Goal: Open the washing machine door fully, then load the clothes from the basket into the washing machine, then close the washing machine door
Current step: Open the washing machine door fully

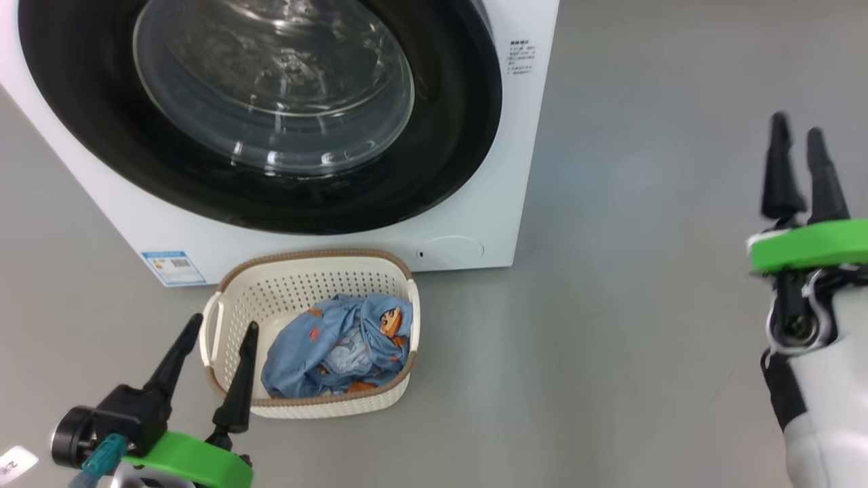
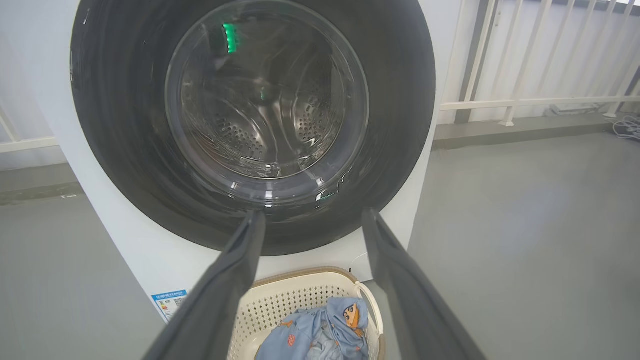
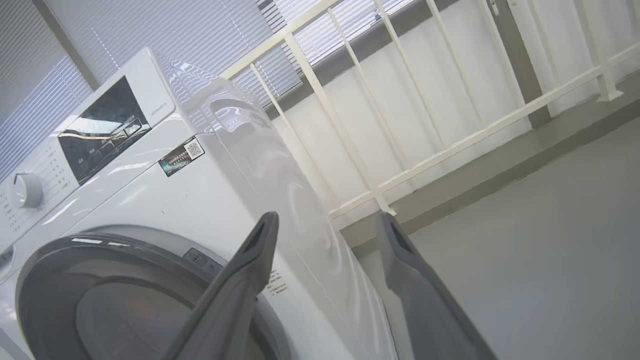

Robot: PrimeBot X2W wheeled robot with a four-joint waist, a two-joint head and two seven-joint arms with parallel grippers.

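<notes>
Two end effectors open, empty: left end effector [image 1: 225, 322] near basket [image 1: 298, 285] of clothes [image 1: 339, 346]; right end effector [image 1: 797, 123] well apart, over floor [image 1: 610, 339]; washing machine door [image 1: 88, 102] shut.

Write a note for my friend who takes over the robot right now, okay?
Left end effector: open, empty, near the left end of the basket.
Right end effector: open, empty, off to the right of the washing machine, above the floor.
Washing machine door: shut.
Clothes: bundled in the basket, which sits on the floor in front of the machine.
Done: nothing yet.
Left: open the door fully, load the clothes, close the door.
</notes>
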